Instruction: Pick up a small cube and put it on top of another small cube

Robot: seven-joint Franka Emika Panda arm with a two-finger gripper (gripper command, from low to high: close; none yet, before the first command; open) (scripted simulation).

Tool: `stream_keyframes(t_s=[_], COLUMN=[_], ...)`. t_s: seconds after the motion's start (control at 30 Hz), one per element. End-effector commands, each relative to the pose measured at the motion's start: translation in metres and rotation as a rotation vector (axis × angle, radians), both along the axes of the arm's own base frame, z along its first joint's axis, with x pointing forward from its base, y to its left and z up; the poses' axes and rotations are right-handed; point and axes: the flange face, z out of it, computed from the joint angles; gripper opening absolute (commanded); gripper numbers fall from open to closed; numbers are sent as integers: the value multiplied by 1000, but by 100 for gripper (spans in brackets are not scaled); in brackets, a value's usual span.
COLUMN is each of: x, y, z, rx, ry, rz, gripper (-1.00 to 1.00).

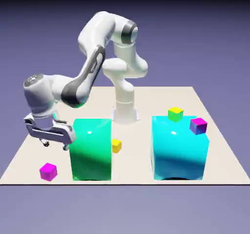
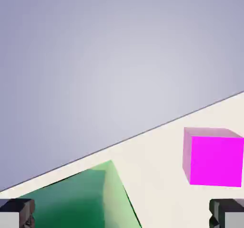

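Nearest the hand camera, your gripper (image 2: 122, 213) stands wide open, with nothing between its fingertips. In the exterior view, it hangs tilted above the table (image 1: 146, 164), near the green block (image 1: 92, 152), which is at its 3 o'clock. The magenta cube (image 1: 48, 172) you need rests on the table at the gripper's 6 o'clock, apart from the fingers; in the hand view you see it toward 4 o'clock, with the green block toward 7. Farther out at 3 o'clock, a yellow cube (image 1: 116, 145) shows just past the green block, partly hidden, and then comes the cyan block (image 1: 178, 152). At that block's 12 o'clock, a yellow-green cube (image 1: 176, 114) appears to sit on its top, though the far edge is hard to read. A magenta-topped cube (image 1: 198, 126) with blue-violet sides lies toward its 1 o'clock.
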Motion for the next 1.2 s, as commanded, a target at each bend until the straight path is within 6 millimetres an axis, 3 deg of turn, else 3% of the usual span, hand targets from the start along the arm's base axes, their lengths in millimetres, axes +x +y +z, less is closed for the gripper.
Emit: stream_keyframes(t_s=[0.0, 0.2, 0.37, 0.5, 0.57, 0.7, 0.73, 0.77, 0.8, 0.93, 0.97, 1.17], x=[1, 7, 10, 12, 12, -10, -13, -13, -13, 10, 13, 29], y=[-8, -44, -61, -65, -65, -55, -54, -54, -54, -64, -61, -8], z=[-7, -46, -80, -110, -111, -167, -173, -173, -173, -117, -114, -133], rx=[7, 45, 76, 104, 105, 106, 105, 105, 105, 106, 127, 339], ry=[25, 172, 296, 402, 407, 406, 407, 407, 407, 406, 395, 269], rz=[-5, -17, -3, 24, 26, 26, 26, 26, 26, 26, 32, 107], gripper=[0, 0, 0, 0, 0, 0, 0, -100, -100, -100, -100, -100])
